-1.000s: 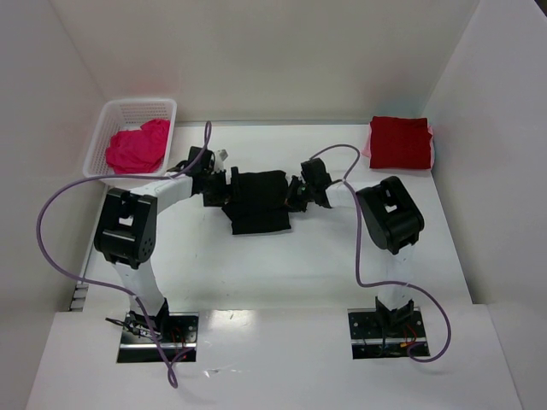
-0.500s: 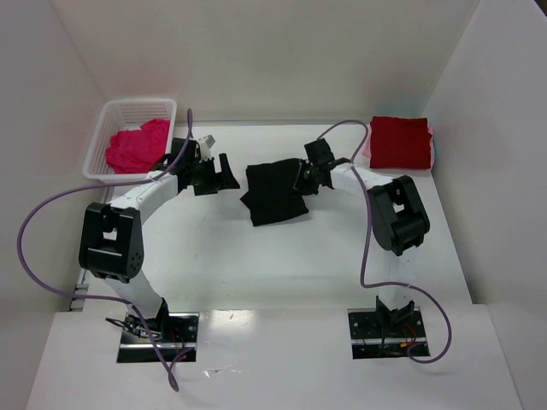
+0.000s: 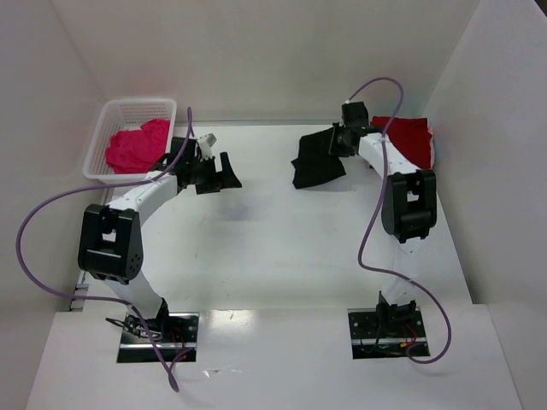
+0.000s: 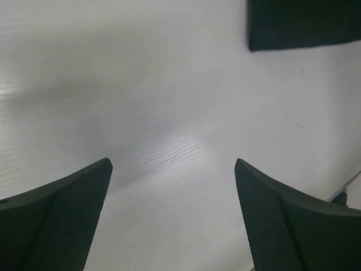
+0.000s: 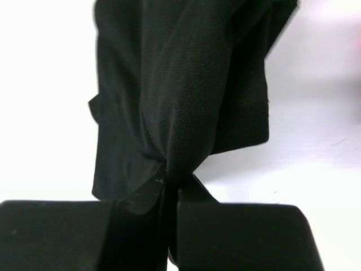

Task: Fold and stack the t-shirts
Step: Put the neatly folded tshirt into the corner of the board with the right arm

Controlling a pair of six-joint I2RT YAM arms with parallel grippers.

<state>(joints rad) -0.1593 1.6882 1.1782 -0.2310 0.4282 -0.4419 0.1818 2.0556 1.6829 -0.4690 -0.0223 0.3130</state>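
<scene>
The black t-shirt (image 3: pixel 316 161) hangs bunched from my right gripper (image 3: pixel 340 142), which is shut on its edge and holds it just left of the folded dark red t-shirt (image 3: pixel 403 142) at the back right. In the right wrist view the black t-shirt (image 5: pixel 180 96) is pinched between the closed fingers, with my right gripper (image 5: pixel 172 197) at its lower edge. My left gripper (image 3: pixel 224 175) is open and empty over bare table at the back left; a corner of the black t-shirt (image 4: pixel 304 22) shows far ahead of it. The magenta-pink t-shirt (image 3: pixel 137 145) lies crumpled in the basket.
The white mesh basket (image 3: pixel 111 113) stands at the back left corner. White walls close the table at the back and both sides. Purple cables loop from both arms.
My right gripper has carried the black t-shirt from the table's middle to the back right, towards the dark red t-shirt. My left gripper let go of it earlier and has stayed back left.
</scene>
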